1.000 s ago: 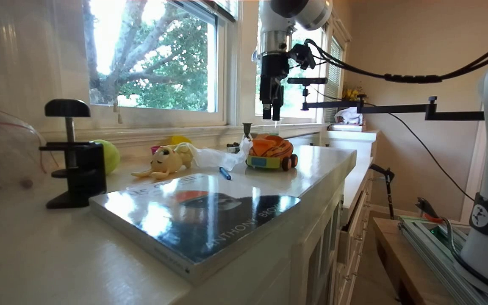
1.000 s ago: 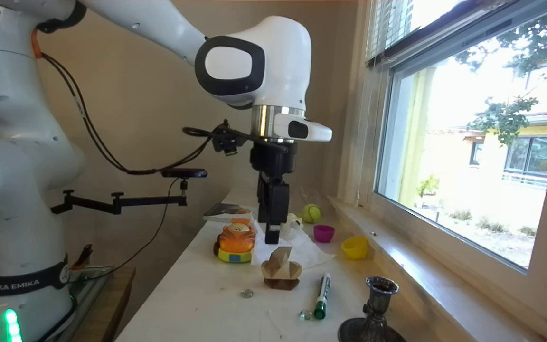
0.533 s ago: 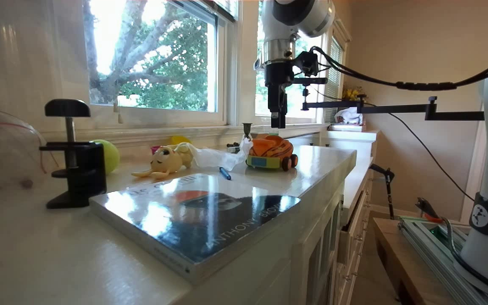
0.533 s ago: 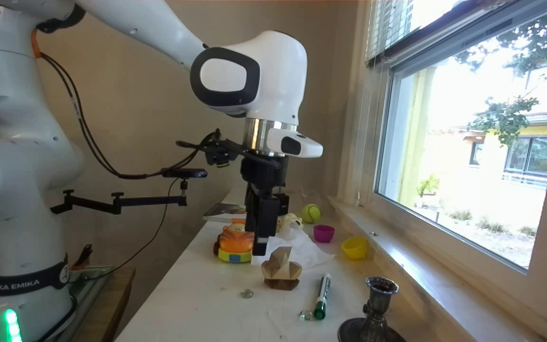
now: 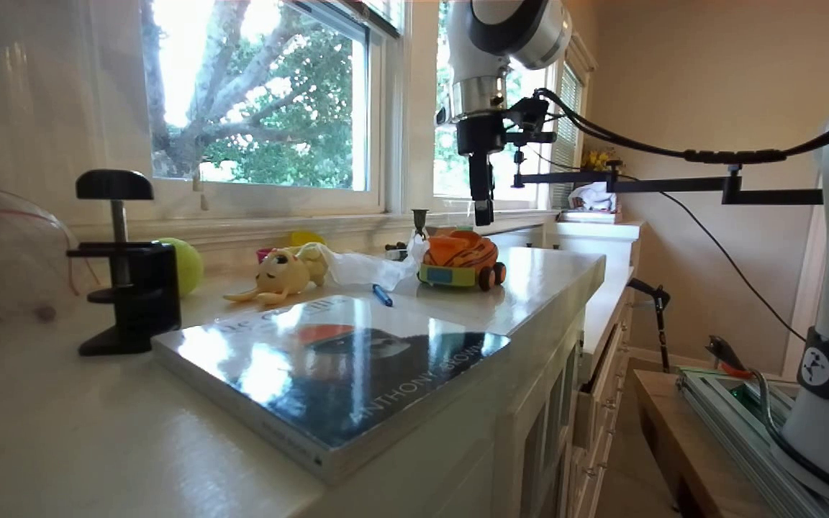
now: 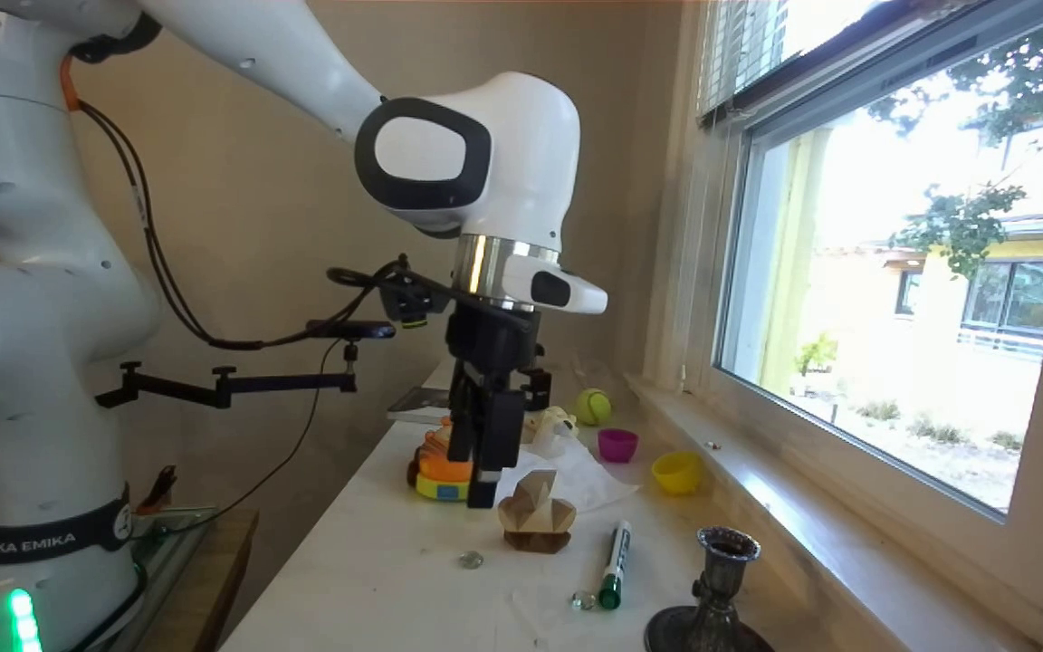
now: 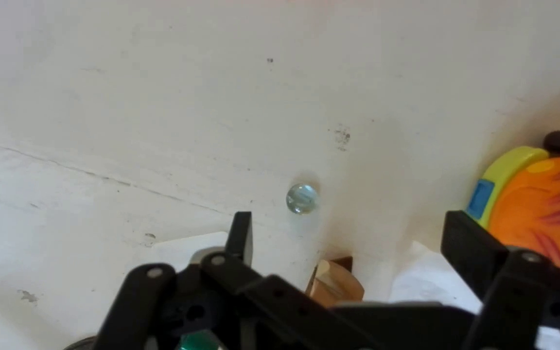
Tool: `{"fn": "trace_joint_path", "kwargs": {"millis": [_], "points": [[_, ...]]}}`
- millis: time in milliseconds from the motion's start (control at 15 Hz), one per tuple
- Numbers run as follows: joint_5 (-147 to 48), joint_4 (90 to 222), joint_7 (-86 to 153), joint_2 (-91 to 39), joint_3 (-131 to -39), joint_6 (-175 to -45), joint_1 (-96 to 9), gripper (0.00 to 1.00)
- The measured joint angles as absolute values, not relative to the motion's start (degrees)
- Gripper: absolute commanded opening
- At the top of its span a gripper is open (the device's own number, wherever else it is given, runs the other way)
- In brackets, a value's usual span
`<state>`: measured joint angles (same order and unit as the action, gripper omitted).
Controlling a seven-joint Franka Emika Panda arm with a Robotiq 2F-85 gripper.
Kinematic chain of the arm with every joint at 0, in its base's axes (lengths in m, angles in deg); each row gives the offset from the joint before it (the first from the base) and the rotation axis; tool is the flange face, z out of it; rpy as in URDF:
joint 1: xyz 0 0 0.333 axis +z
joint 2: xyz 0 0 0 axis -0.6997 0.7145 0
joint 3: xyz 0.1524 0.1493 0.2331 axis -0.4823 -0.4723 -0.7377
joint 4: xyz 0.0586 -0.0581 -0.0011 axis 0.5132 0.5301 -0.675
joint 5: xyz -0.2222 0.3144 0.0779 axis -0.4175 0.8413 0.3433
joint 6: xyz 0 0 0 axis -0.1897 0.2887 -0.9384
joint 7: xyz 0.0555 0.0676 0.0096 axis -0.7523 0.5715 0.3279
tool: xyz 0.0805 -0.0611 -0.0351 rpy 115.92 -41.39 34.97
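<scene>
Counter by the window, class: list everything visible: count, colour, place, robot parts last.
Book: one, dark and white, counter edge
Clamp: one, black, beside book
Plastic bag: one, clear, beside clamp
Tennis ball: one, yellow-green, behind clamp
Pen: one, blue, near book
Toy car: one, orange and yellow, near counter edge
Sheet: one, white, beside toy car
Toy animal: one, cream, beside sheet
Cups: two, pink and yellow, near windowsill
Candlestick: one, dark, near windowsill
Marker: one, green and white, near candlestick
Marbles: two, clear, one beside marker, one apart
Faceted block: apparently one, brown, near sheet
Robot arm: one, white, above counter
Claw: one, black, open, above counter
</scene>
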<state>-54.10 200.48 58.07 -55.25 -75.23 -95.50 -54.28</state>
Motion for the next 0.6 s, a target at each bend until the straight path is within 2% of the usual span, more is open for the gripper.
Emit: {"fn": "trace_joint_path", "kwargs": {"millis": [600], "points": [[-54.8,203.5,58.0,-55.1,-74.3,-102.2,-56.4,1.00]]}}
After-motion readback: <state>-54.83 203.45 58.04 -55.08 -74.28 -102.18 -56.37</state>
